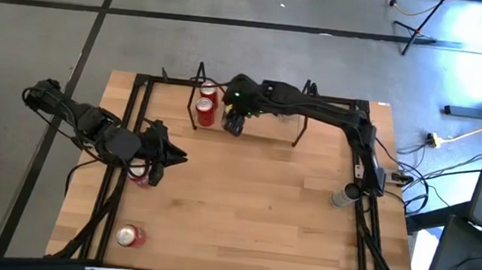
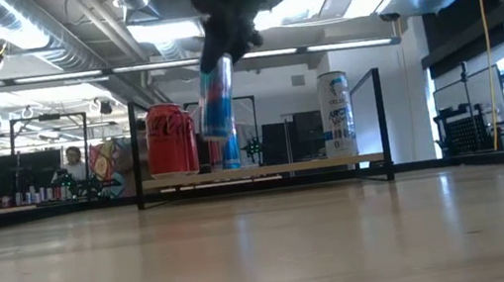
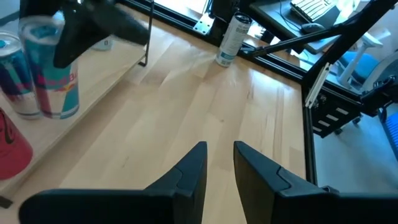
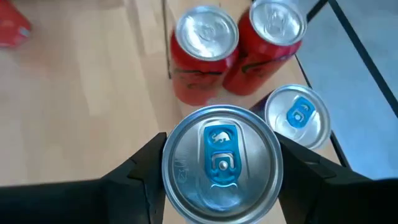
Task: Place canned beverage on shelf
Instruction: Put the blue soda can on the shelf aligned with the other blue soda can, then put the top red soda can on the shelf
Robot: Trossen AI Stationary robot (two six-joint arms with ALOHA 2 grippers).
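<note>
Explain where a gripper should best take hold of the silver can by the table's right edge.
Probably across its round wall just below the rim, coming down from above: the silver can stands upright with its top free.

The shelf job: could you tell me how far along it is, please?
Done: two red cans and a blue can stand on the shelf. In hand: the right gripper holds another can above the shelf. Left: two cans on the table near the left gripper.
</note>
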